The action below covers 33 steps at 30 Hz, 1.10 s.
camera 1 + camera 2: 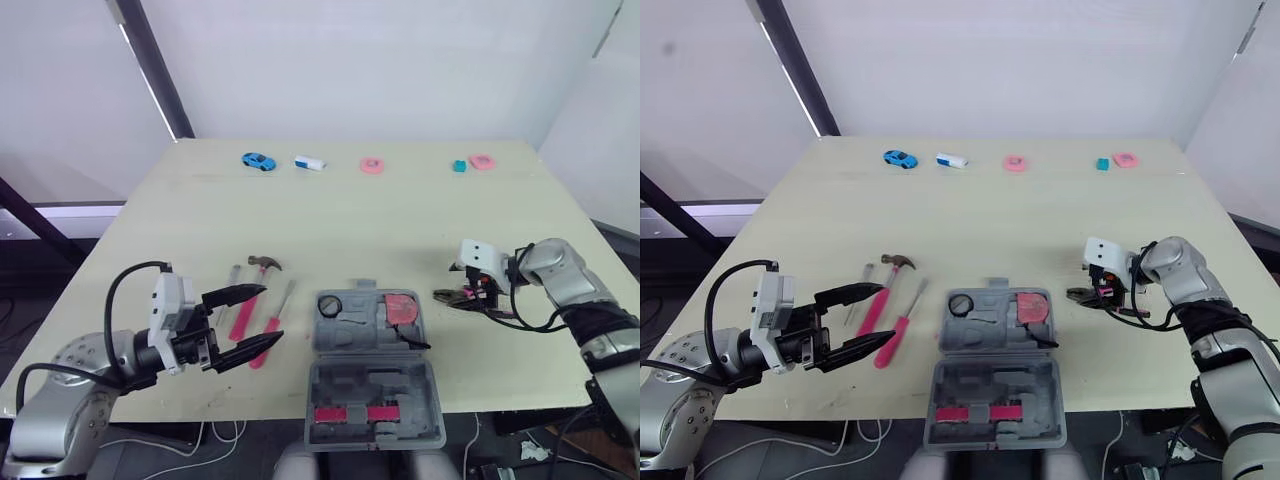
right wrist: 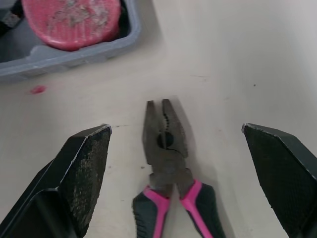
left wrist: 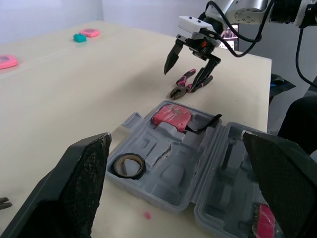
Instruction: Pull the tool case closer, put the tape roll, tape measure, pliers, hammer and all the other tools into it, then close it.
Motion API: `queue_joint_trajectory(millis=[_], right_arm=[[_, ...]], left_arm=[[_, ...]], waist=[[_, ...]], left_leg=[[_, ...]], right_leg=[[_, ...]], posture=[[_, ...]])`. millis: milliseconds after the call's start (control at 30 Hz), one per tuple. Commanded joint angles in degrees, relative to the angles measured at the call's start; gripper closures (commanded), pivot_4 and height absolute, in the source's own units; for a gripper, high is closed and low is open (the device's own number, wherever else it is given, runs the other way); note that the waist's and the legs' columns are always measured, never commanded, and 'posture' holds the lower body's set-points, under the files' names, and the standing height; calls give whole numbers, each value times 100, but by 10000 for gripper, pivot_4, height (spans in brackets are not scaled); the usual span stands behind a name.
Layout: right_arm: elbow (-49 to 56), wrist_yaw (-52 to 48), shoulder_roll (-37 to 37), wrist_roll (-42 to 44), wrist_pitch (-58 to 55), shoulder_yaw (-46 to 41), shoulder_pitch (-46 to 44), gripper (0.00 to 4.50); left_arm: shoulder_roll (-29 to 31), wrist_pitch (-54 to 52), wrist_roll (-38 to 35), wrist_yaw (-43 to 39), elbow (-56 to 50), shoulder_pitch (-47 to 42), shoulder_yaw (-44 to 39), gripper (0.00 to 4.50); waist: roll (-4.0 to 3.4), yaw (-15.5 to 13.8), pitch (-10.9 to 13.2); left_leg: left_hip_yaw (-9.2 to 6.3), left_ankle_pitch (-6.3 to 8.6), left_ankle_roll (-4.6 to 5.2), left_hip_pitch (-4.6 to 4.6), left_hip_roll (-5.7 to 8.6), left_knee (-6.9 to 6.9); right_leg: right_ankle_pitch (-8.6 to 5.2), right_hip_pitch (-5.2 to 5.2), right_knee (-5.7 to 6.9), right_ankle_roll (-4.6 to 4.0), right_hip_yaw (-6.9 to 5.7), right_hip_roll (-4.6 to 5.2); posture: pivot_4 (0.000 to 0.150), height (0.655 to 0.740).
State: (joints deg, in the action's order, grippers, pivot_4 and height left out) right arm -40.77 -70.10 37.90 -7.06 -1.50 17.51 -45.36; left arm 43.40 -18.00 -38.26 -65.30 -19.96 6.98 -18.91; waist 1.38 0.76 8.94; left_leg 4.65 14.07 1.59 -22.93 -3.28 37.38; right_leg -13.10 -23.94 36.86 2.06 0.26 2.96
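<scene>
Right fingers (image 2: pixel 79 178) wide astride pliers (image 2: pixel 166 144)

The tool case (image 1: pixel 375 390) was grey, holding a pink tape measure (image 1: pixel 403 307) and a black tape roll (image 1: pixel 331 305). The pliers (image 2: pixel 166 163) had a dark head and pink-and-black handles. The hammer's (image 1: pixel 240 320) handle was pink; the table (image 1: pixel 350 220) was pale yellow

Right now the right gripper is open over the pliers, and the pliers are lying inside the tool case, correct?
Not quite. The right gripper is open over the pliers, but the pliers lie on the table beside the tool case, outside its rim, not inside it. The right wrist view shows this.
</scene>
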Motion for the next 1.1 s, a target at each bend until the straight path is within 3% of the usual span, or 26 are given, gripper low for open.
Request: queue_joint_trajectory(millis=[33, 1100], right_arm=[[-55, -23, 1, -29, 103, -59, -74, 556], [-1371, -48, -548, -888, 344, 389, -913, 556]], left_arm=[[47, 122, 4, -29, -107, 6, -81, 0], [137, 130, 63, -189, 6, -51, -75, 0]], waist=[[0, 5, 0], [-2, 21, 1]], left_leg=[[1, 0, 0, 0, 0, 0], [4, -1, -1, 2, 0, 1]], right_leg=[[0, 0, 0, 0, 1, 0], [1, -1, 5, 0, 3, 0]], posture=[[1500, 7395], [1500, 7395]])
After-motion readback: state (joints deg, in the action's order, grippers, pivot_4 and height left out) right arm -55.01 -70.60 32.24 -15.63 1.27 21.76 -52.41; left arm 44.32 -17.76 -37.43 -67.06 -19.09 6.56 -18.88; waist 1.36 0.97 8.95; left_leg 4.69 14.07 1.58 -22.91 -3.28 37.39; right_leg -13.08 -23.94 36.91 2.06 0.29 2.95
